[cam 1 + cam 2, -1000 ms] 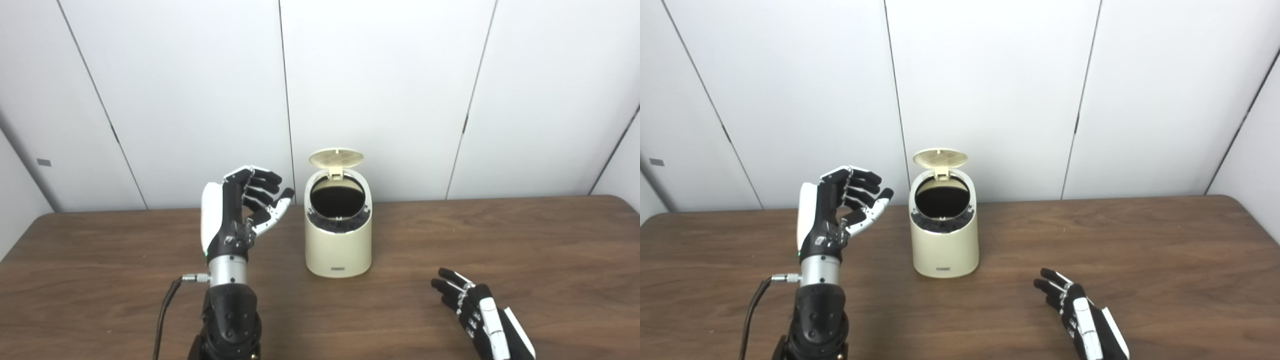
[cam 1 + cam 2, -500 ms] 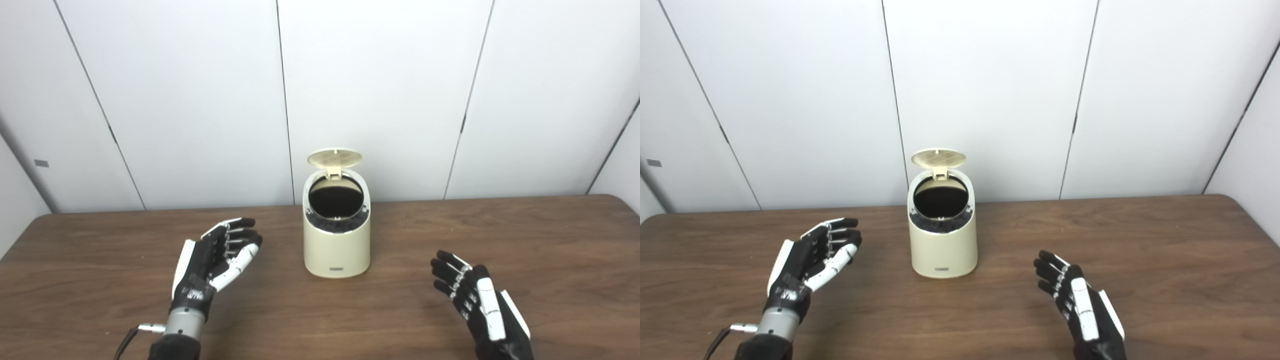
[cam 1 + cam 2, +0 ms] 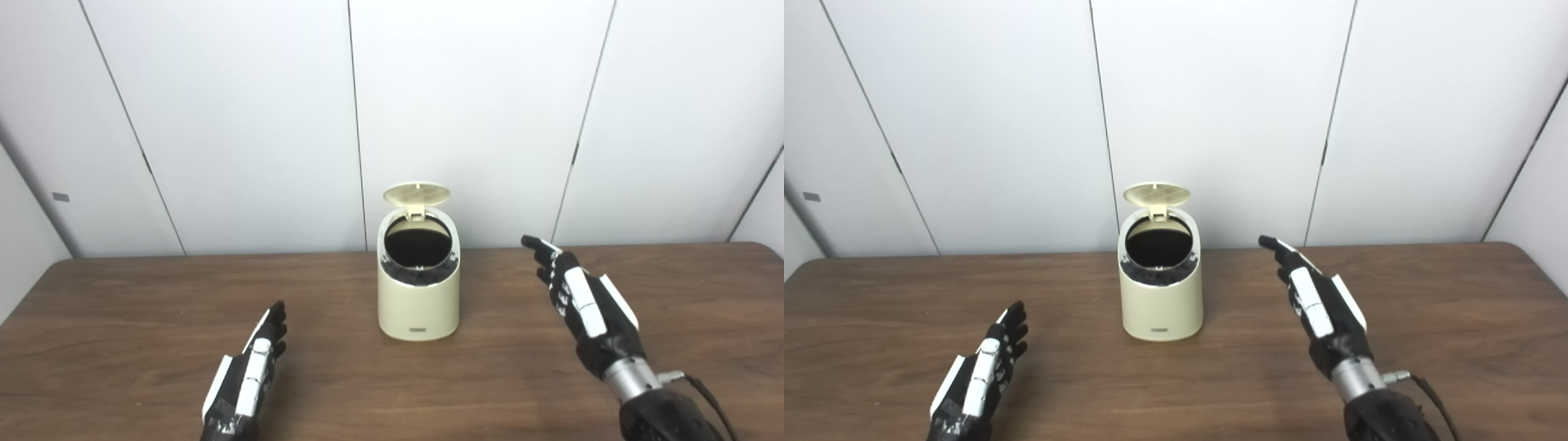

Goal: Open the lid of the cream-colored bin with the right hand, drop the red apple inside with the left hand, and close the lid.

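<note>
White wall panels back a brown wooden desk (image 3: pixel 122 294) on which one cream-colored bin (image 3: pixel 418 300) stands upright at the middle. Its single lid (image 3: pixel 416 194) is tipped up at the back edge, and the dark mouth faces forward. No red apple shows anywhere; it may be inside, though the dark interior hides it. Closing looks like the step left. The right robot hand (image 3: pixel 582 300) is raised, fingers spread, empty, to the bin's right and nearer the lid, which lies up and to its left. The left robot hand (image 3: pixel 251 373) rests low, flat, holding nothing.
</note>
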Action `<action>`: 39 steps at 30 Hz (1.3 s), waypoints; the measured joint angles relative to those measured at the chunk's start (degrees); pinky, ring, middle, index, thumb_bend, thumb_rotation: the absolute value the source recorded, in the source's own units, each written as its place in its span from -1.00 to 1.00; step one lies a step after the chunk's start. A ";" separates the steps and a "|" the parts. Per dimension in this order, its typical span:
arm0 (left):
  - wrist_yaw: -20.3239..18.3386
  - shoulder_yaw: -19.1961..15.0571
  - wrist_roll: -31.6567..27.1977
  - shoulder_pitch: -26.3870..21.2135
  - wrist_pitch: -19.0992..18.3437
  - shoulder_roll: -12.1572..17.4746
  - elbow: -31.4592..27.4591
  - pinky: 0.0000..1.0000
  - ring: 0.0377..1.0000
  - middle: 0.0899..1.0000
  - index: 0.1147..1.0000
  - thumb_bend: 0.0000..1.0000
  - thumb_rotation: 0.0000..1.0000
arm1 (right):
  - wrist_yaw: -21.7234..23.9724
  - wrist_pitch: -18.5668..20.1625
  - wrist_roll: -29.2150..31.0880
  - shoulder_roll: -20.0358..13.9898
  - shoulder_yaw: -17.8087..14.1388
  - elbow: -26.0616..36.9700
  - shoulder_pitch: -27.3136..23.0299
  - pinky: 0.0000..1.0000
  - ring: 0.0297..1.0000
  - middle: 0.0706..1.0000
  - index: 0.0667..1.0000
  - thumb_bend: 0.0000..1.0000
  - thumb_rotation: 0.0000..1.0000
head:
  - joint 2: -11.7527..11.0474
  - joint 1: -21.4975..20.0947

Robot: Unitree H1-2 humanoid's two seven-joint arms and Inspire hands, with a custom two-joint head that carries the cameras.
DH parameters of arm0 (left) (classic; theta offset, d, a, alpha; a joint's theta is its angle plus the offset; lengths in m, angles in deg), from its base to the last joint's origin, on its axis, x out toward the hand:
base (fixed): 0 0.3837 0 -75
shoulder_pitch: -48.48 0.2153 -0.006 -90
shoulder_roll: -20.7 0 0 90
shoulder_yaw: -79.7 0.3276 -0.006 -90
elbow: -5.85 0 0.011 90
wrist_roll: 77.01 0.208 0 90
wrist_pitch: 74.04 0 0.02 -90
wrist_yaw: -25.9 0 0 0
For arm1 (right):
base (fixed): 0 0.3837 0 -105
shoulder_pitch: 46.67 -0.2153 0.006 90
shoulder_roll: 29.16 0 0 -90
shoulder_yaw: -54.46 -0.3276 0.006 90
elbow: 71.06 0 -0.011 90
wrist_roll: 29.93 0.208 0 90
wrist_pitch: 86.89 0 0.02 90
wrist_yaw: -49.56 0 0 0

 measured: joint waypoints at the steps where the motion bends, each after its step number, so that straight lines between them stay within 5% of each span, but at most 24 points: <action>1: 0.27 0.04 0.02 0.25 0.22 -0.26 0.27 1.00 1.00 1.00 1.00 0.07 1.00 | 0.05 -0.01 -0.73 -0.25 0.44 -0.95 -1.53 0.95 0.96 0.91 0.70 0.29 0.95 | 0.00 0.09; 8: 0.88 -0.02 -0.08 1.13 1.65 -0.53 1.29 1.00 1.00 1.00 1.00 0.08 1.00 | 1.20 0.30 -5.21 -0.80 4.06 -4.68 -11.69 1.00 0.99 0.89 0.68 0.17 0.83 | 0.09 0.18; 13: 0.66 -0.05 -0.53 1.36 1.65 -0.50 1.30 1.00 1.00 1.00 1.00 0.07 1.00 | 1.91 0.39 -13.40 -2.21 9.26 -9.57 -18.65 0.68 0.79 0.78 0.65 0.16 0.94 | 0.18 -0.09; 23: -0.27 -0.03 -3.23 1.37 1.65 -0.33 2.06 1.00 1.00 1.00 1.00 0.09 0.99 | 6.25 0.04 -21.65 -3.55 15.05 -19.13 -27.92 0.66 0.74 0.70 0.56 0.00 0.87 | 0.09 -0.35; 32: -0.37 0.32 -3.86 1.16 1.59 -0.22 2.23 1.00 1.00 1.00 1.00 0.11 0.98 | 7.60 -0.29 -27.21 -3.11 19.04 -21.08 -29.68 0.68 0.94 0.94 0.48 0.18 0.95 | 0.09 -0.44; 39: -0.04 0.56 -3.06 1.10 1.70 -0.23 2.25 1.00 1.00 1.00 1.00 0.06 1.00 | 9.29 -0.38 -30.79 -3.77 20.38 -20.82 -29.41 0.87 1.00 0.99 0.23 0.17 0.93 | 0.35 -0.44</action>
